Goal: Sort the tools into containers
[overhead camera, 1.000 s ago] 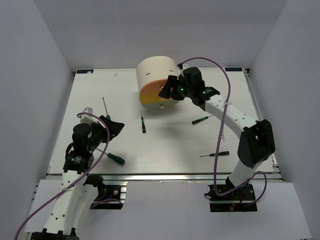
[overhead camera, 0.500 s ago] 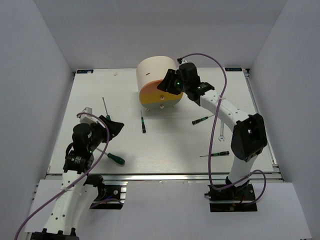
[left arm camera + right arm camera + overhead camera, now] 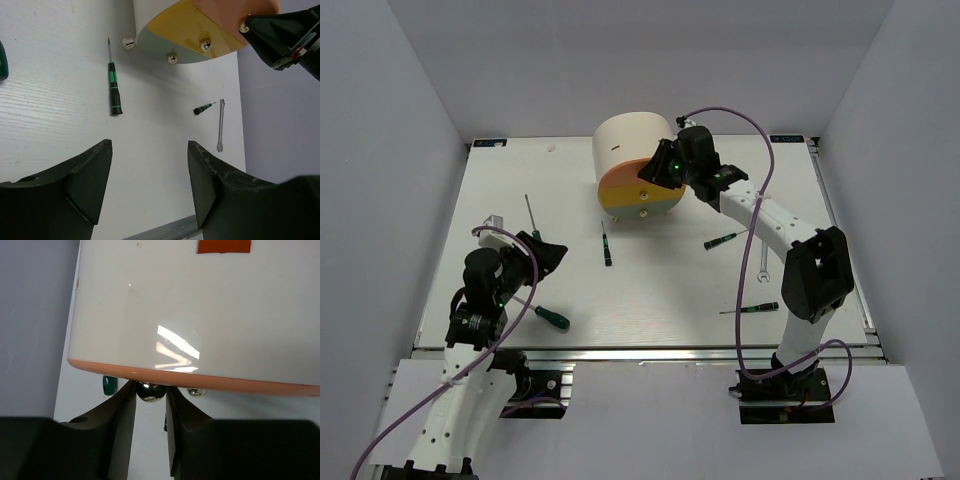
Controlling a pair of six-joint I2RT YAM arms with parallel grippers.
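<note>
The cream cylinder cabinet [image 3: 630, 145] lies on its side at the back, with orange [image 3: 632, 184], yellow and grey-green drawer fronts facing the arms. My right gripper [image 3: 656, 172] is shut on the silver knob [image 3: 151, 392] of the orange drawer [image 3: 210, 382]. My left gripper [image 3: 546, 254] is open and empty above the left of the table, apart from every tool. Thin black-and-green screwdrivers lie at the centre [image 3: 607, 249], right of centre [image 3: 723, 240] and near right [image 3: 752, 309]. A bigger green-handled screwdriver [image 3: 549, 316], a silver spanner [image 3: 763, 262] and a thin rod [image 3: 530, 212] also lie loose.
The left wrist view shows the three drawer fronts, orange [image 3: 235, 15], yellow [image 3: 192, 30] and grey-green [image 3: 165, 50], plus a screwdriver [image 3: 114, 90] and the spanner [image 3: 220, 125]. Grey walls enclose the table on three sides. Purple cables loop over both arms.
My right gripper has closed round the orange drawer's knob. The left arm and the tools have not moved.
</note>
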